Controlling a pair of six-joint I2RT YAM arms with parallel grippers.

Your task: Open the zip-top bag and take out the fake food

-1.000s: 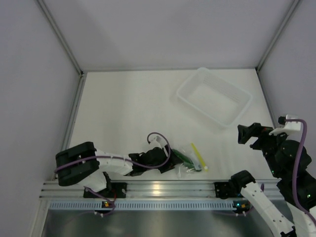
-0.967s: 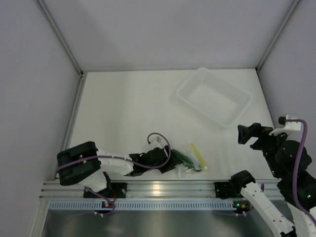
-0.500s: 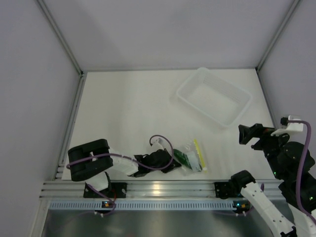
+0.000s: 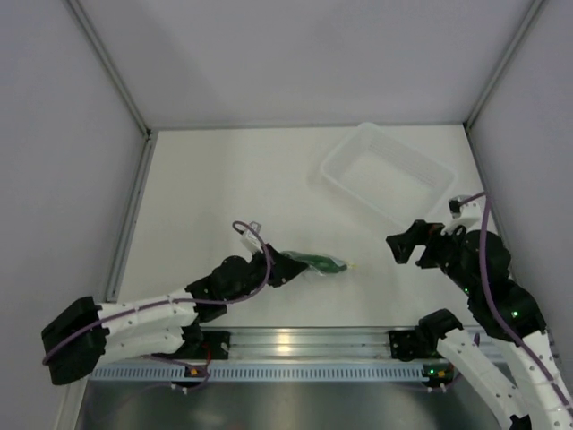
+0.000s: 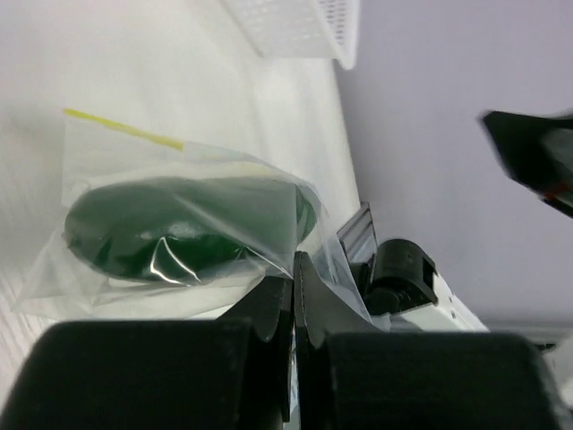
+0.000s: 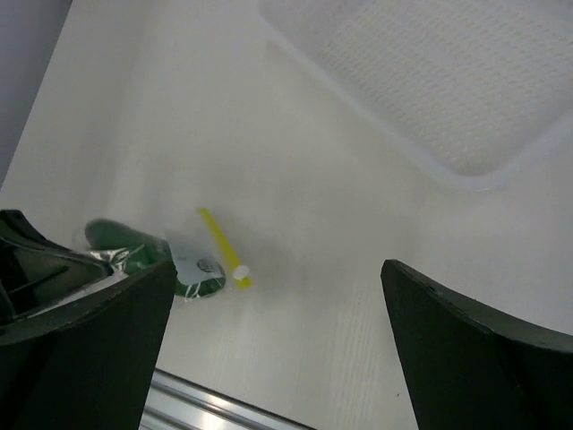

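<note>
The zip-top bag (image 4: 324,265) is a small clear pouch held just above the table's middle front, its yellow-green zip strip (image 6: 220,247) pointing away from the left arm. Inside it lies the fake food (image 5: 179,228), dark green and cucumber-like. My left gripper (image 5: 295,265) is shut on the pouch's plastic edge beside the fake food; in the top view this left gripper (image 4: 285,267) sits at the bag's left end. My right gripper (image 4: 410,248) hangs open to the right of the bag, apart from it. In the right wrist view the bag (image 6: 183,262) lies left of the wide-spread right gripper (image 6: 277,336).
A rigid clear rectangular bin (image 4: 388,184) stands at the back right, also seen as the bin (image 6: 430,81) in the right wrist view. The metal rail (image 4: 286,340) runs along the near edge, and grey walls close in the table.
My left gripper closed on the bag and carried it up and away from the front rail toward the middle. The right arm swung left and down toward the bag, still open.
</note>
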